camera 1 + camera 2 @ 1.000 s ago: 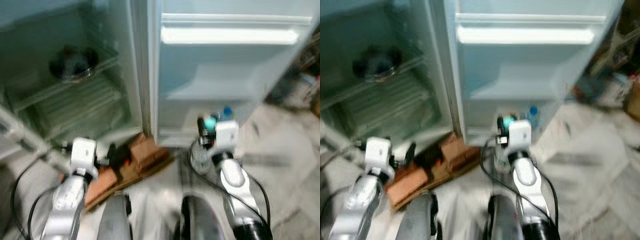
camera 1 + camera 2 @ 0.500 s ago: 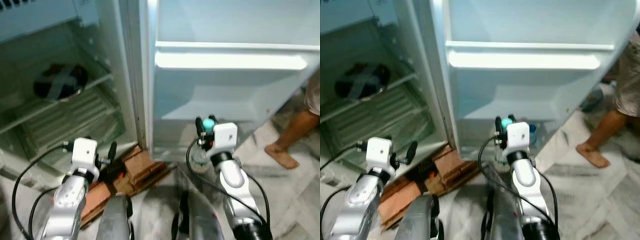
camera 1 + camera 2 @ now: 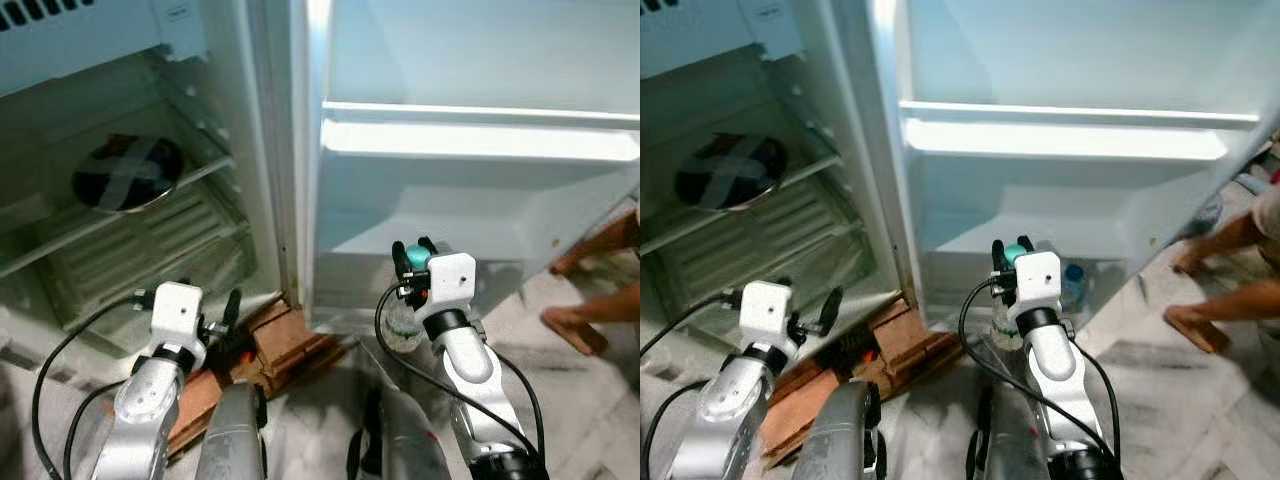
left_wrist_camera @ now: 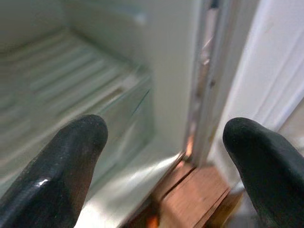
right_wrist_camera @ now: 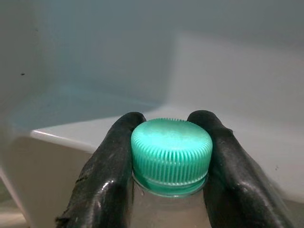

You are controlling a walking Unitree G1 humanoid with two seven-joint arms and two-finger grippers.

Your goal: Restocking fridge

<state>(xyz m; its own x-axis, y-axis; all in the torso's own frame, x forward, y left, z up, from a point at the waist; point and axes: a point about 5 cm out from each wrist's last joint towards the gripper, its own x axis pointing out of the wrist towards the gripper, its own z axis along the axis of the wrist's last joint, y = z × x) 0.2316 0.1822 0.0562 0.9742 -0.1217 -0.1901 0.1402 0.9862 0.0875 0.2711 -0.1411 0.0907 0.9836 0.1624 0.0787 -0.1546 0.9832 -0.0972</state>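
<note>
a person's foot [image 3: 572,328] is standing at right, bricks [image 3: 270,345] lying lower centre. right pincer [image 5: 166,156] is clamping a teal-capped bottle [image 5: 171,152] before the door shelf [image 3: 480,140]; left pincer [image 4: 166,156] is gaping wide, empty. a bowl [image 3: 127,172] is sitting in the fridge [image 3: 120,230].

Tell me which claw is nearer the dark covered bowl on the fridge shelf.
Left. The left claw hangs open below the bowl, by the fridge's bottom edge. The right claw, shut on a green-capped bottle, is at the door shelf.
</note>
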